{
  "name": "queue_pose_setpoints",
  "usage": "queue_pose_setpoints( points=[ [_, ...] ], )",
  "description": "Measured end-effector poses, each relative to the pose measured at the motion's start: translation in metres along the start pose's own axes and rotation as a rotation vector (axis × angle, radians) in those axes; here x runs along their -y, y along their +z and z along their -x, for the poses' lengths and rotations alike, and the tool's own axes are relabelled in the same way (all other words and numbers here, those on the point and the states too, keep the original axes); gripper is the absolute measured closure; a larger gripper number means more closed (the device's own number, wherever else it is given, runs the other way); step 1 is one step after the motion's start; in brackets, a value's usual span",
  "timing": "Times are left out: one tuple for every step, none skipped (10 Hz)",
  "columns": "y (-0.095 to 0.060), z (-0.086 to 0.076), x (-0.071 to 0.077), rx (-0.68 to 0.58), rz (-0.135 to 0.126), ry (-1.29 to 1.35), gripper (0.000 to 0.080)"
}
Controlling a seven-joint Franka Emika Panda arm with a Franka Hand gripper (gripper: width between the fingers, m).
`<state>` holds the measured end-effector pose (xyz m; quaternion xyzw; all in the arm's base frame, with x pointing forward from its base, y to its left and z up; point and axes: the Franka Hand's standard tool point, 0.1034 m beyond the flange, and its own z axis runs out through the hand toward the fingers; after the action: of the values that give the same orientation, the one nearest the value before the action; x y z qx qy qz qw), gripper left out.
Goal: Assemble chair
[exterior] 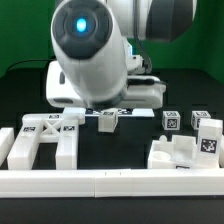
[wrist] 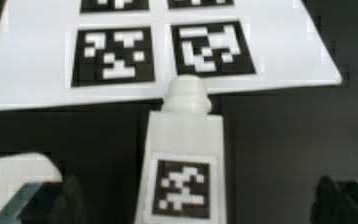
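Observation:
A white square leg with a black-and-white tag lies on the dark table. Its pegged end touches the edge of the marker board. My gripper is open and straddles the leg, one dark finger on each side, both clear of it. In the exterior view the leg shows just below the arm's bulky wrist, which hides the fingers. An X-braced frame lies at the exterior view's left. More chair parts and small tagged blocks lie at its right.
A long low white border rail runs along the table's front. The marker board lies behind the arm. Another white part sits close beside one finger in the wrist view.

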<state>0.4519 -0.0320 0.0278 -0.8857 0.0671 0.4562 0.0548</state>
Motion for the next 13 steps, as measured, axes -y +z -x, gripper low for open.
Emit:
queue_pose_setpoints(
  points=[
    [0.001, -0.003, 0.000, -0.011, 0.002, 0.001, 0.0151],
    [0.002, -0.004, 0.000, -0.010, 0.003, 0.001, 0.0151],
    [0.004, -0.006, 0.000, -0.011, 0.004, 0.002, 0.0151],
    [0.006, -0.009, -0.001, -0.016, 0.006, 0.004, 0.0151],
    [0.009, -0.011, -0.002, -0.015, 0.007, 0.005, 0.0151],
    [0.010, -0.013, -0.003, -0.023, 0.008, 0.006, 0.0151],
    [0.010, -0.014, -0.003, -0.023, 0.009, 0.006, 0.0151],
    [0.010, -0.014, -0.003, -0.023, 0.008, 0.007, 0.0151],
    [0.011, -0.014, -0.003, -0.022, 0.009, 0.007, 0.0151],
    [0.011, -0.014, -0.003, -0.022, 0.009, 0.007, 0.0261],
    [0.011, -0.014, -0.003, -0.022, 0.009, 0.008, 0.0398],
    [0.011, -0.014, -0.004, -0.022, 0.008, 0.008, 0.0398],
    [0.011, -0.014, -0.004, -0.022, 0.008, 0.008, 0.0514]
  ],
)
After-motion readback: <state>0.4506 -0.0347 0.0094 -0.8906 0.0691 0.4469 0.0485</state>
